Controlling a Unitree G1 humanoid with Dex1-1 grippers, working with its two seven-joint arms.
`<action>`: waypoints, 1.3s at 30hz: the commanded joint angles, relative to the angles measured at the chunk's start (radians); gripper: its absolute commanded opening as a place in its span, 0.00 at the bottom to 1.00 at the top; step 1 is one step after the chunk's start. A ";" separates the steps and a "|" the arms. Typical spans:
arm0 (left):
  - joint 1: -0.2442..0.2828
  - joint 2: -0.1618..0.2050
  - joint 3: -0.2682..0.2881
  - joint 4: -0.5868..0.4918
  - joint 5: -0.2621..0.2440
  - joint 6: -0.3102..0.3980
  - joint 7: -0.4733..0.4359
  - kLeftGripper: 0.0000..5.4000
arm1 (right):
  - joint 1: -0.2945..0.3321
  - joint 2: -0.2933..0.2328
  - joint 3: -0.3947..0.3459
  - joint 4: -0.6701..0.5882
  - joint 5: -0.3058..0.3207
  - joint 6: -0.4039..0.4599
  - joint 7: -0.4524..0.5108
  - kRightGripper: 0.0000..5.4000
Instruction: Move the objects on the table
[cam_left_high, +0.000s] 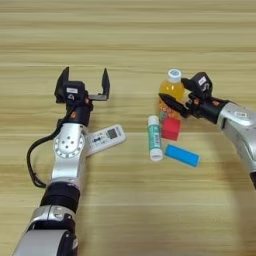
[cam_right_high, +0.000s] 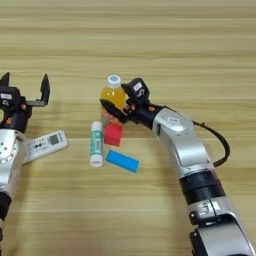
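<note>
A small orange-juice bottle with a white cap stands upright right of the table's middle. My right gripper reaches in from the right, partly closed, one black finger crossing the bottle's front and the other by its right shoulder; I cannot tell if they touch it. Just in front of the bottle lie a red cube, a white-and-green glue stick and a flat blue block. My left gripper is open and empty, raised beyond the white remote control, which lies beside that arm's wrist.
The light wooden table fills both views. A black cable loops off the left forearm, and another off the right arm. The cube, glue stick and blue block lie close together.
</note>
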 joint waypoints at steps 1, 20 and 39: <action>0.013 -0.004 -0.012 -0.019 0.000 0.006 -0.014 1.00 | -0.038 -0.012 -0.024 -0.095 0.034 0.040 0.016 0.66; 0.190 0.247 -0.270 -0.558 -0.310 0.378 -0.781 1.00 | -0.044 -0.033 -0.016 -0.354 0.091 0.210 0.042 0.66; 0.073 0.172 -0.269 -0.425 -0.240 0.349 -0.744 1.00 | -0.004 -0.040 0.001 -0.441 0.128 0.257 0.055 0.66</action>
